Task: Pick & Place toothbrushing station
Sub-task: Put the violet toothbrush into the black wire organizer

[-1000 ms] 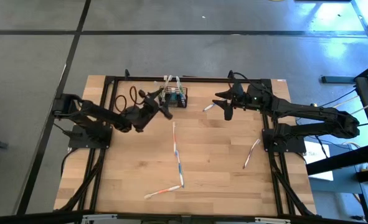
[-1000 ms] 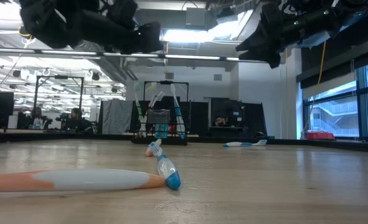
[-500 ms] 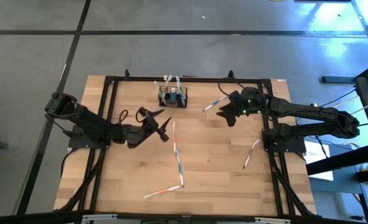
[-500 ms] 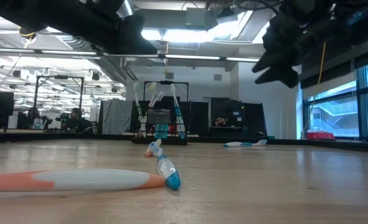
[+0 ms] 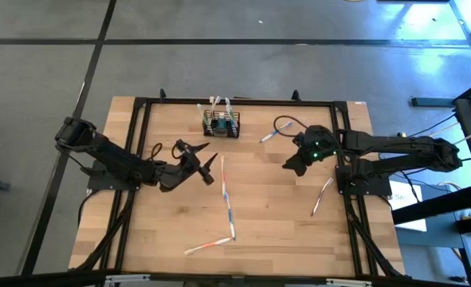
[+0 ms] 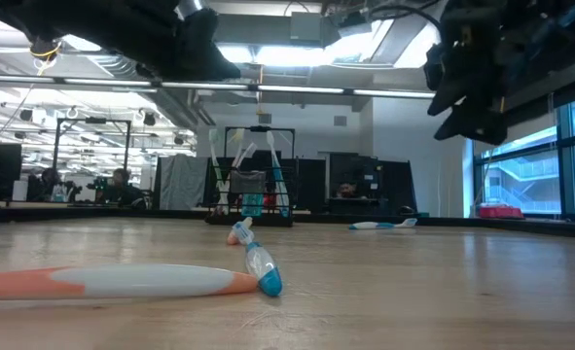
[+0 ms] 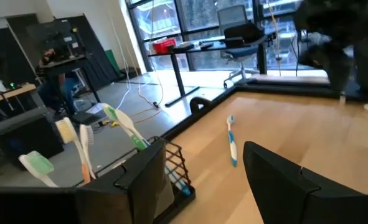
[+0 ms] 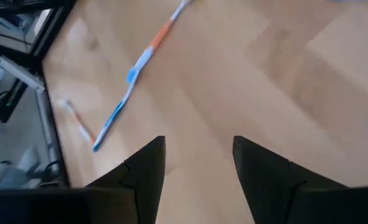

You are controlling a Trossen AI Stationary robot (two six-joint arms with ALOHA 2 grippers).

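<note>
1. While the toothbrushing station (image 5: 221, 124) sits upright at the far edge of the desk (image 5: 171, 231), holding several brushes, neither arm grips anything; it looks already placed.
2. The left gripper (image 5: 206, 163) hangs near the station, toward the desk's middle, fingers (image 7: 282, 180) spread and empty. The right gripper (image 5: 292, 163) is well apart from the station, fingers (image 8: 147, 167) likewise spread.
3. Any further reach should probably descend straight over the station, avoiding the brush handles.
4. The left wrist view shows the station's mesh and 3 brush heads closely; the high view shows 4 loose toothbrushes (image 5: 228, 199) beyond it.
</note>
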